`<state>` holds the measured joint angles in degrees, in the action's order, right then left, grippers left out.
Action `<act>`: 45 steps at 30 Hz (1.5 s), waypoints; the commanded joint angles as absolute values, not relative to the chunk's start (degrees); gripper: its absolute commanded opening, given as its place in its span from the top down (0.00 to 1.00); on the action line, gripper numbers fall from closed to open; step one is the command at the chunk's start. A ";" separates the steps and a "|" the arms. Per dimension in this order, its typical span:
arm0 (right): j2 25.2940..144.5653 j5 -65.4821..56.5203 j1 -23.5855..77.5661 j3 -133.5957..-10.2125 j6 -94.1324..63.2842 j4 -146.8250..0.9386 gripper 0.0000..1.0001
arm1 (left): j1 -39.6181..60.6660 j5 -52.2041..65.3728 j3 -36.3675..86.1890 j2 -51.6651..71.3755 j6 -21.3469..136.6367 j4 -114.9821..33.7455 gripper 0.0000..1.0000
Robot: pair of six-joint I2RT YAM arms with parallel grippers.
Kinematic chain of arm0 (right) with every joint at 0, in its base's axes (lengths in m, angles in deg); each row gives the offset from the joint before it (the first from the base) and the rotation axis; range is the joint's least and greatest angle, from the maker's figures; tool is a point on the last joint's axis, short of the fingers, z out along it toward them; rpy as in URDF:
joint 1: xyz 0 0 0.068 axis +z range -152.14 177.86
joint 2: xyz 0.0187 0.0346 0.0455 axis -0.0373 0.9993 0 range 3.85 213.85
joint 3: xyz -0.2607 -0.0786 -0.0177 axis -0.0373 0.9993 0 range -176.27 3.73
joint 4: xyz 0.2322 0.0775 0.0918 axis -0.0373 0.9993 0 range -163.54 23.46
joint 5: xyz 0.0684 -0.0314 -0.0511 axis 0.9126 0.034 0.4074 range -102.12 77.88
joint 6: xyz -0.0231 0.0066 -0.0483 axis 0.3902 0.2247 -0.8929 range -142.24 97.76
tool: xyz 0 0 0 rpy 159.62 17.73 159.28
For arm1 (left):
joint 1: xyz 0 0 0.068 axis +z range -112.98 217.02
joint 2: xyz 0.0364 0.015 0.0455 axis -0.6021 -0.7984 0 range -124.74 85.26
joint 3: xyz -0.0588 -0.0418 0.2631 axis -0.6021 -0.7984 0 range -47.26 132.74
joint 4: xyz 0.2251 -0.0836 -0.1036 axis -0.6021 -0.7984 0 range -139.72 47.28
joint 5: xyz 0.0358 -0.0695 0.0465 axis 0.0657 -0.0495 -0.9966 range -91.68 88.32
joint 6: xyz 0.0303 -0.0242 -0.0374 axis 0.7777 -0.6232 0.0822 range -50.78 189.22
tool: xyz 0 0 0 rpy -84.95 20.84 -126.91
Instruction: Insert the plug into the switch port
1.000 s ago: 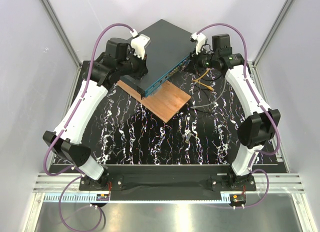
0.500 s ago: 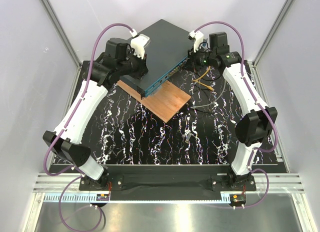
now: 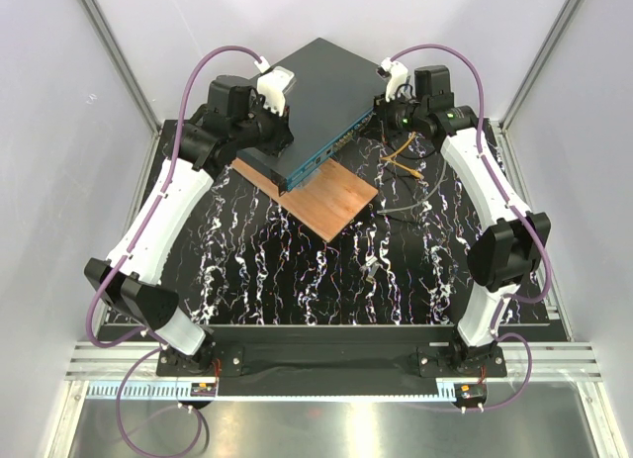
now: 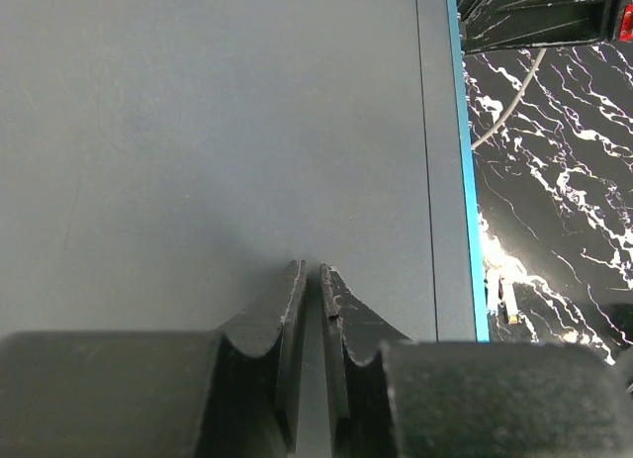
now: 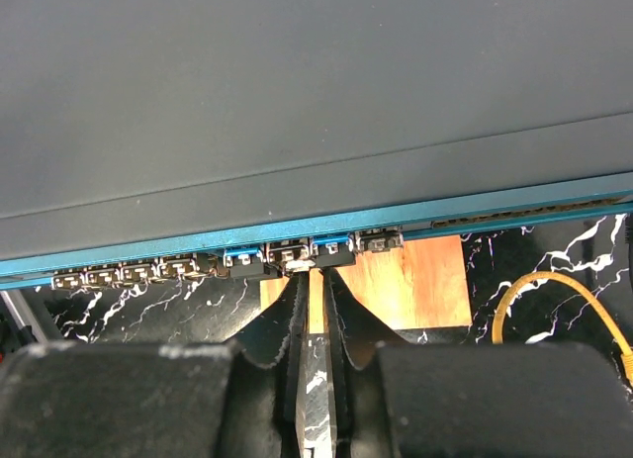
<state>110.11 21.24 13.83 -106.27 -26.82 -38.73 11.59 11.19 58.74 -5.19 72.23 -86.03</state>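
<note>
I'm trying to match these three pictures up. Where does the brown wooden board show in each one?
Top external: wooden board at centre, sticking out from under the switch on its near side.
Left wrist: not in it.
Right wrist: the board low, right of centre, below the sockets.
Shared landmark: the switch's teal front edge, in all three.

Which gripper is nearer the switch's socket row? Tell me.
Right. The right gripper is at the socket row; the left gripper is over the top of the switch, behind it.
</note>
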 commanded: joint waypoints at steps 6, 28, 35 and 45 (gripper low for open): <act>112.22 19.08 16.32 -108.86 -24.00 -52.44 0.86 | 11.97 12.03 57.51 -4.48 71.77 -85.88 0.85; 105.66 15.74 17.46 -103.27 -30.32 -48.23 0.75 | 12.94 14.84 58.03 -1.40 71.69 -85.26 0.77; 92.98 15.30 13.95 -89.71 -34.80 -43.49 0.69 | 14.26 17.30 55.67 5.53 71.24 -79.99 0.65; 76.38 20.22 6.92 -78.11 -38.14 -34.00 0.45 | 12.59 24.78 53.29 13.01 85.28 -84.72 0.45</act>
<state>81.36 17.59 7.51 -80.30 -36.09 -37.40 13.65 20.65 54.52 11.24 78.24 -83.65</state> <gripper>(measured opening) 0.522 0.540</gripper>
